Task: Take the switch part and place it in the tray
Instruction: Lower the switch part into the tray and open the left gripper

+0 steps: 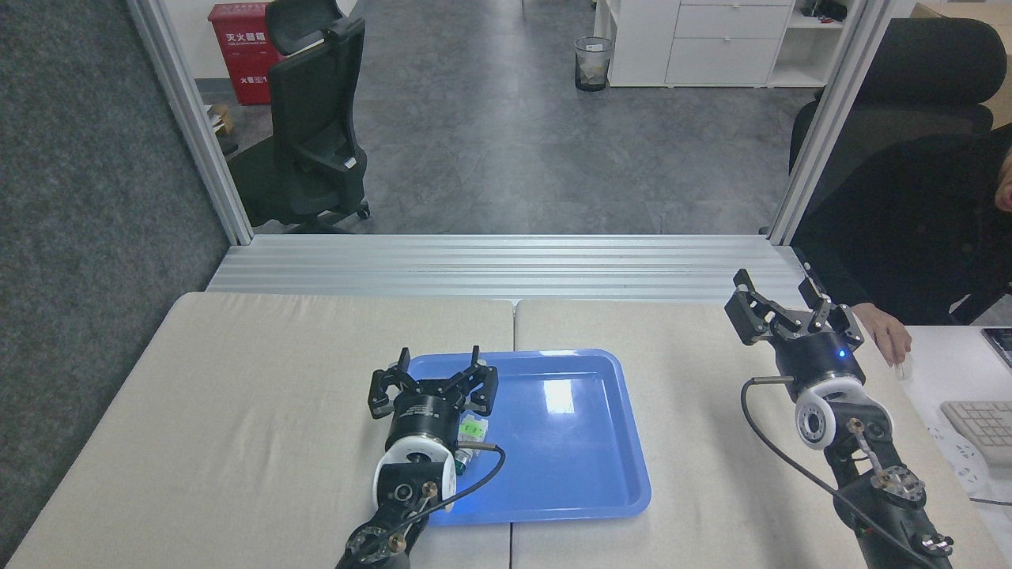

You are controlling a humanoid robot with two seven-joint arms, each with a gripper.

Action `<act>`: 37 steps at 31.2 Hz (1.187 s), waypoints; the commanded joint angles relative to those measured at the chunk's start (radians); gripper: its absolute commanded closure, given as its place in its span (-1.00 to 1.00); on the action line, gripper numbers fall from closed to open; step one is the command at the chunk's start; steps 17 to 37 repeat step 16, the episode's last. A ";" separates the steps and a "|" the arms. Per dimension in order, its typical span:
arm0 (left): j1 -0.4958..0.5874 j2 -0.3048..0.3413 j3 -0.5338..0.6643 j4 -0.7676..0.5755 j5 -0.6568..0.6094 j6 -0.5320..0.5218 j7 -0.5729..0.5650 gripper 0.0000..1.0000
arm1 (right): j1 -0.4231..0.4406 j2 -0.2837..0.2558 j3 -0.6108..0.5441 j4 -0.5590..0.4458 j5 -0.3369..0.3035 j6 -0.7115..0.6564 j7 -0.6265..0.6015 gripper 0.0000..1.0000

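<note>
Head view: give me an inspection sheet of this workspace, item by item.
Surface: beige table, two panels joined at a seam.
Job's things: switch part lies inside the blue tray, free of any grip, partly hidden by the left arm.
Clutter: nothing seen on the table beyond the tray.
Grippers: left gripper open, raised over the tray's left rim; right gripper open, empty, at the table's right edge.
Cables: a black cable loops at the left wrist; another runs along the right arm.
Surroundings: person's hand on a side desk, keyboard, office chair, bin.
</note>
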 commanded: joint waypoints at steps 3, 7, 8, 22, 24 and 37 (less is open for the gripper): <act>-0.085 0.198 0.341 0.042 0.095 -0.224 0.139 -1.00 | 0.001 0.002 -0.007 0.000 -0.002 -0.002 0.000 -1.00; -0.081 0.250 0.418 0.107 0.181 -0.315 0.237 -1.00 | 0.001 0.002 -0.007 0.001 -0.001 -0.002 0.000 -1.00; -0.078 0.253 0.419 0.121 0.185 -0.315 0.252 -1.00 | 0.001 0.002 -0.007 0.001 -0.002 -0.004 0.000 -1.00; -0.093 0.264 0.428 0.242 0.182 -0.311 0.277 -1.00 | -0.001 0.004 -0.010 0.001 -0.002 -0.002 0.000 -1.00; -0.093 0.264 0.428 0.242 0.182 -0.311 0.277 -1.00 | -0.001 0.004 -0.010 0.001 -0.002 -0.002 0.000 -1.00; -0.093 0.264 0.428 0.242 0.182 -0.311 0.277 -1.00 | -0.001 0.004 -0.010 0.001 -0.002 -0.002 0.000 -1.00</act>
